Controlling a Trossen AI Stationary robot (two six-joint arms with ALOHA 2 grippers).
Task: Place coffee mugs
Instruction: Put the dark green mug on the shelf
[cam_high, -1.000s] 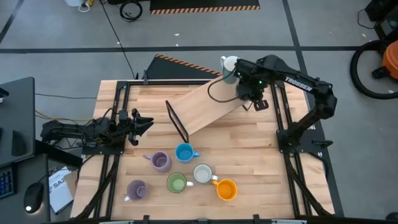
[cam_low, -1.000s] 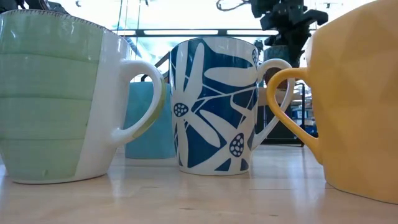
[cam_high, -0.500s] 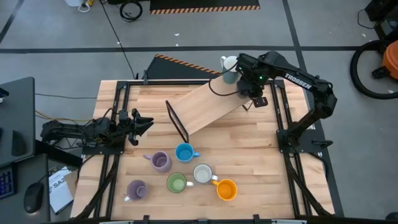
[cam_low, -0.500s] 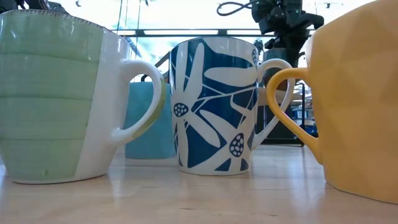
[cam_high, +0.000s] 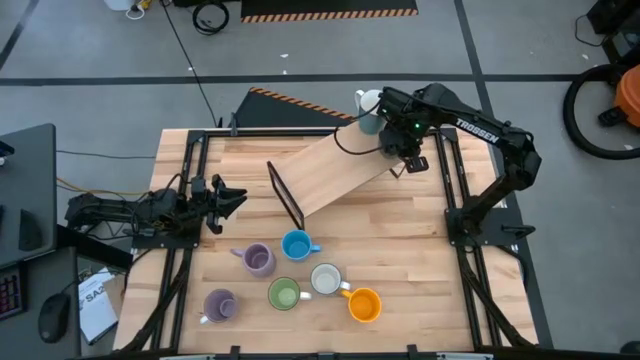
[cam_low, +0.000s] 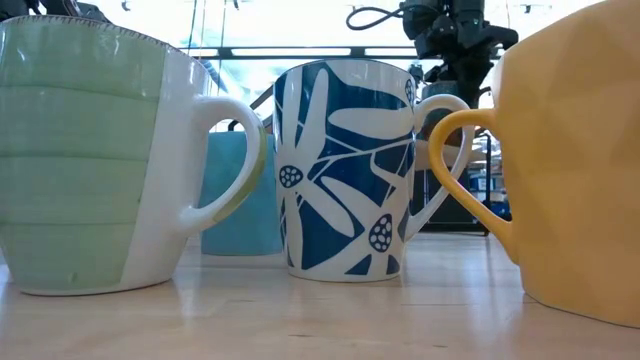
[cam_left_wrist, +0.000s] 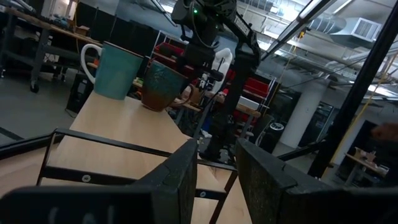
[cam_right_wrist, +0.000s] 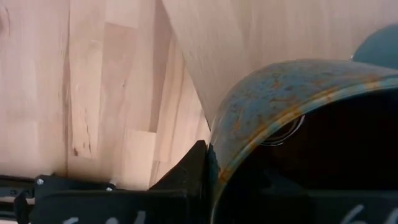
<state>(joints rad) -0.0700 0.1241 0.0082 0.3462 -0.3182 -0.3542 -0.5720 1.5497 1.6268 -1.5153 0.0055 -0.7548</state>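
The right gripper (cam_high: 398, 140) clamps the rim of a teal and rusty-brown mug (cam_left_wrist: 161, 86) at the raised end of a sloping wooden board (cam_high: 335, 172), about one o'clock on the table (cam_high: 420, 260), likely to set it beside the teal mug (cam_left_wrist: 118, 70) already there. Six more mugs cluster near six o'clock: two purple, one blue (cam_high: 296, 245), one green, one white, one orange. The left gripper (cam_high: 222, 198) waits empty and parted at nine o'clock.
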